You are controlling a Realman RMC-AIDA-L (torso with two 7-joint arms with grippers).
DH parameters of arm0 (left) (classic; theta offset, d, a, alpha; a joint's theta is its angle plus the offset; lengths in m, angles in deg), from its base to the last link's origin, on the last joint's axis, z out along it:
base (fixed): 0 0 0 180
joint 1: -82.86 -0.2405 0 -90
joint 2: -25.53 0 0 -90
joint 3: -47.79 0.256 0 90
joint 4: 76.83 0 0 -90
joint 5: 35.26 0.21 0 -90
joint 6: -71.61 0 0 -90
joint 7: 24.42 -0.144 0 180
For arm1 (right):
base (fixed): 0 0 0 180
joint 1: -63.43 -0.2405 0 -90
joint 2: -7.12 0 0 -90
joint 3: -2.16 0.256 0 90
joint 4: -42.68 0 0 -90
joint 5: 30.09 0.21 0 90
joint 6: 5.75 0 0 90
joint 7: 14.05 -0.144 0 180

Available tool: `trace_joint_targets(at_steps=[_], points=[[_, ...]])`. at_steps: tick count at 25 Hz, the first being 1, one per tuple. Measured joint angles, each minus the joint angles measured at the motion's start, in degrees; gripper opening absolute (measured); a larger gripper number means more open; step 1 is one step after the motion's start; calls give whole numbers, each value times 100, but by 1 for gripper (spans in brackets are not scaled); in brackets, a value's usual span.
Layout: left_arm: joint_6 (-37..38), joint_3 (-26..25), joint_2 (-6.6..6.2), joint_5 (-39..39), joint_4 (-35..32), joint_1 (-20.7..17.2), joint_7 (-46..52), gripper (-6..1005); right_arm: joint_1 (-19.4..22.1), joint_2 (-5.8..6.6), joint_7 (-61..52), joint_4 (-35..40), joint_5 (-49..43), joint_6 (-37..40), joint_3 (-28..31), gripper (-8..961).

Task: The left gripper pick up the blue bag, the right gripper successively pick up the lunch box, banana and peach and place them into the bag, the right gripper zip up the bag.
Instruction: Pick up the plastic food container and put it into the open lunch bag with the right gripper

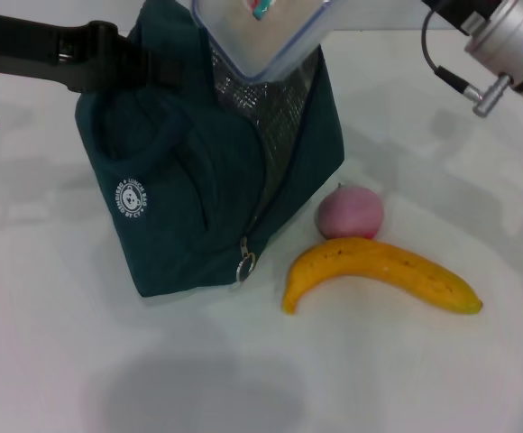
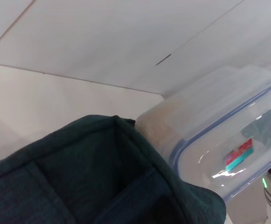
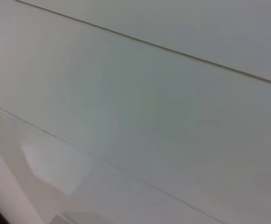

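Observation:
The blue bag point(image 1: 198, 198) stands on the white table with its mouth open and its silvery lining point(image 1: 279, 99) showing. My left gripper point(image 1: 122, 54) reaches in from the left and is shut on the bag's top edge by a handle. The clear lunch box point(image 1: 261, 32) hangs tilted over the mouth, one corner dipping inside. In the left wrist view the lunch box point(image 2: 219, 140) sits just beyond the bag's rim point(image 2: 79, 177). Only my right arm's wrist point(image 1: 514, 41) shows at the top right, and its gripper is cut off by the picture's edge. The peach point(image 1: 350, 212) and banana point(image 1: 379, 271) lie right of the bag.
The bag's silver zipper pull point(image 1: 245, 266) hangs low on its front corner, close to the banana's left tip. The peach touches the banana's upper side. The right wrist view holds only pale wall and surface.

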Motion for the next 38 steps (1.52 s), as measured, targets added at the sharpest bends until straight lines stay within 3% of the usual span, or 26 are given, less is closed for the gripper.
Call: trace_joint_targets(at_steps=[8,15,24,32,36,38], points=[[2,10,10,0,0,-17,-18,47,76,-1,193,-14,-52,-386,-613,173],[13,27,18,0,152,-35,-79,47,93,0,248,402,-7,-1198,-1299,183],[38,25,-4,0,123,-74,-92,48,303,0,637,683,45,-1011,-1322,196],[39,0,-58,-2,129,-156,-101,48,571,46,701,612,112,-770,-1103,351],[40,-7,-81,-6,127,-196,-102,48,752,153,857,516,74,-538,-932,466],[39,-10,-83,-7,119,-207,-101,48,912,269,1127,467,-39,-282,-738,543]])
